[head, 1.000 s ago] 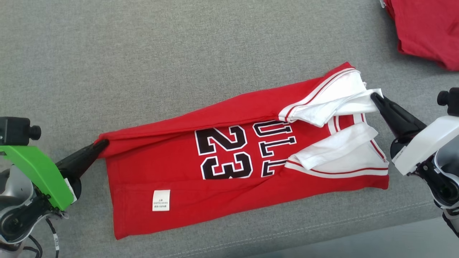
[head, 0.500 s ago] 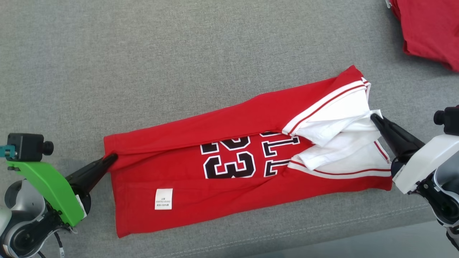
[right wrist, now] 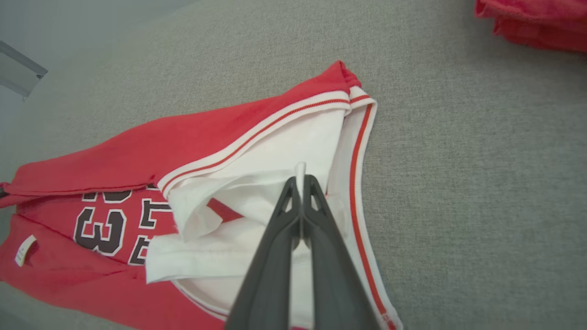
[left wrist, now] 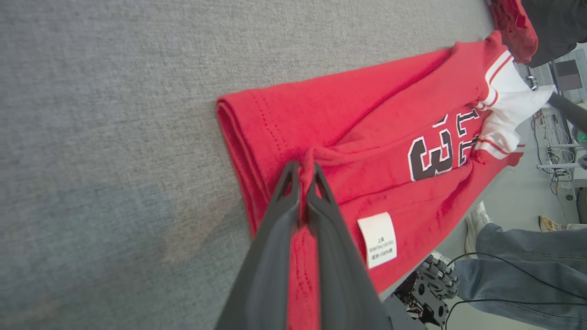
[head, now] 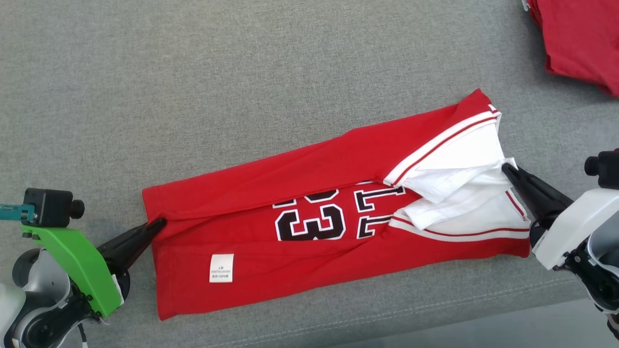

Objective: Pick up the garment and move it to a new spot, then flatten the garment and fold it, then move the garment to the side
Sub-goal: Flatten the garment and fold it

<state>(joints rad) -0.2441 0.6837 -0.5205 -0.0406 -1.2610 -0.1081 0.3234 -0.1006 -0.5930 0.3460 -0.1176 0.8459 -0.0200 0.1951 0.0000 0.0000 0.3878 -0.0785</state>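
The garment is a red jersey with white sleeves, black numerals and a white care label. It lies lengthwise on the grey cloth surface, with its far long edge folded over the print. My left gripper is shut on a pinch of the red hem at the garment's left end. At the other end my right gripper is shut on the white sleeve fabric.
Another red garment lies at the far right corner of the surface. The surface's front edge runs close below the jersey. In the left wrist view, a person's jeans leg and a wheeled base stand past that edge.
Both grippers have drawn the folded edge toward me and slightly right, covering more of the numerals. The head camera has shifted a little too.
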